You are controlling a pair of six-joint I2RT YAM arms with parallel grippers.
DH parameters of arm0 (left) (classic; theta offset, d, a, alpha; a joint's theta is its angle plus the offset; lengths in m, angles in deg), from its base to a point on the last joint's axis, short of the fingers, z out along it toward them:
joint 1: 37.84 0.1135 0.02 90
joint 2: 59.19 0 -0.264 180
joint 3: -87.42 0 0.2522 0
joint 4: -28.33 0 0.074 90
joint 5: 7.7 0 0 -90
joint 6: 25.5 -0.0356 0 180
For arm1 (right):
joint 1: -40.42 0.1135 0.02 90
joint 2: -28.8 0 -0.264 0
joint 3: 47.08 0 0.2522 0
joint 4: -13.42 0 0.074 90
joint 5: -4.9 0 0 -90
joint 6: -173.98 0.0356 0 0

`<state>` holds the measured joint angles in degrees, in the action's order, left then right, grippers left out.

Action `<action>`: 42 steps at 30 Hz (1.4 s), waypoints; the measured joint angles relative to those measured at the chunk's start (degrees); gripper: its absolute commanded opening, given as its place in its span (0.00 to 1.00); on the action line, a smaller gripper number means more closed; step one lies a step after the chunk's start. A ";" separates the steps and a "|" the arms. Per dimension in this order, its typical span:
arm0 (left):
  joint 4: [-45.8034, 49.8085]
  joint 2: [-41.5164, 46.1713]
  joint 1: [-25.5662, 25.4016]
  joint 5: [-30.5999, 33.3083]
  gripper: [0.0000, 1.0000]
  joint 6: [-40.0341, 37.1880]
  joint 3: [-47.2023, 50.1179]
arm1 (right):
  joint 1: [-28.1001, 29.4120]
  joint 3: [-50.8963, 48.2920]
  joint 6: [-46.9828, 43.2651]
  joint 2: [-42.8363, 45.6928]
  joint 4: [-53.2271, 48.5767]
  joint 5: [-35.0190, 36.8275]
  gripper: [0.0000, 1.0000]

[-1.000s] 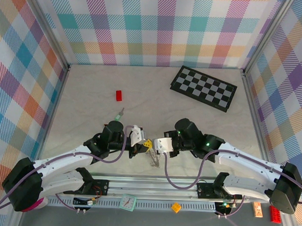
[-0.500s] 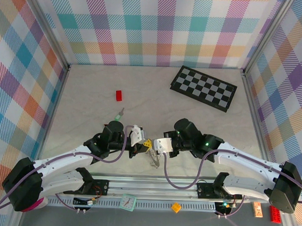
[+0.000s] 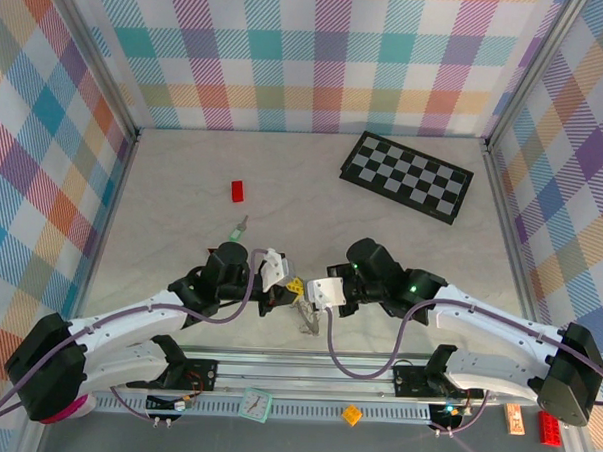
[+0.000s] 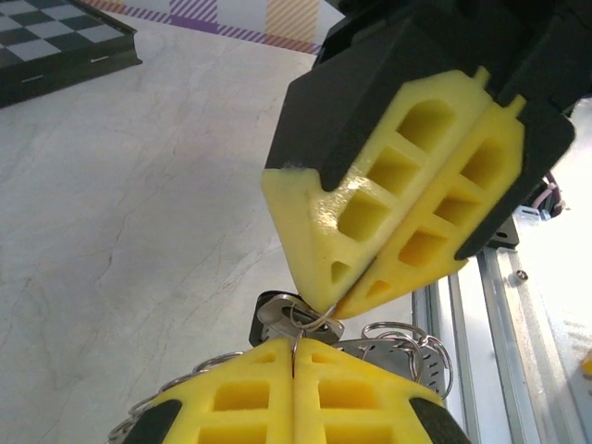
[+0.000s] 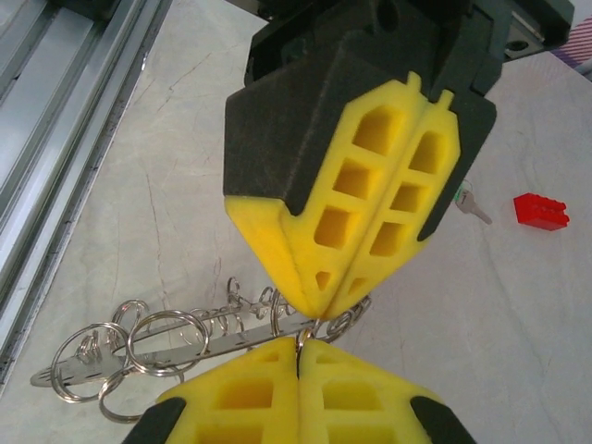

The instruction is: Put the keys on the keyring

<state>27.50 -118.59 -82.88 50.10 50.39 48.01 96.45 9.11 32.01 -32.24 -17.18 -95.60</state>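
Note:
Low in the middle of the table my left gripper (image 3: 292, 288) and right gripper (image 3: 317, 294) meet tip to tip. The keyring (image 3: 307, 319), a bunch of silver wire rings on a flat metal strip, hangs below them. The left gripper (image 4: 294, 344) is shut on one thin wire ring, and the right gripper (image 4: 331, 305) pinches the same ring from above. A black-headed key (image 4: 270, 314) sits on that ring just behind. In the right wrist view the right gripper (image 5: 299, 344) is shut on the ring below the left gripper (image 5: 319, 310); the keyring (image 5: 176, 338) trails left. The light green key (image 3: 240, 226) lies loose on the table.
A small red brick (image 3: 237, 190) lies at the back left, also near the green key (image 5: 472, 205) as a red brick (image 5: 541, 211). A chequered board (image 3: 408, 174) lies at the back right. The aluminium rail (image 3: 305, 371) runs along the near edge.
The right gripper has hardly moved and neither has the hanging keyring. Both grips are unchanged.

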 measured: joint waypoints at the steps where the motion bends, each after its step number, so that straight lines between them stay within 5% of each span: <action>1: -0.55 -0.44 0.00 0.68 0.00 0.63 0.00 | 0.57 0.00 0.00 0.00 -0.33 -0.11 0.00; 12: -5.90 -4.11 0.24 3.26 0.00 8.02 0.02 | 3.52 -2.23 -0.15 -0.79 -1.36 4.24 0.00; 28: -8.02 -4.37 0.55 -0.96 0.00 12.02 0.39 | -6.47 -2.86 9.57 7.34 3.41 0.79 0.00; 35: -7.65 -4.39 0.55 -0.96 0.00 12.46 0.39 | -7.30 -1.22 6.95 4.59 6.82 18.82 0.00; 42: -7.63 -4.74 0.55 -0.96 0.00 13.11 0.28 | -5.42 -1.25 4.33 4.44 5.16 15.58 0.00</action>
<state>19.88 -123.33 -82.33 49.14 63.51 48.29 91.03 7.87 36.34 -27.80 -12.02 -80.02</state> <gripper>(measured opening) 0.042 0.046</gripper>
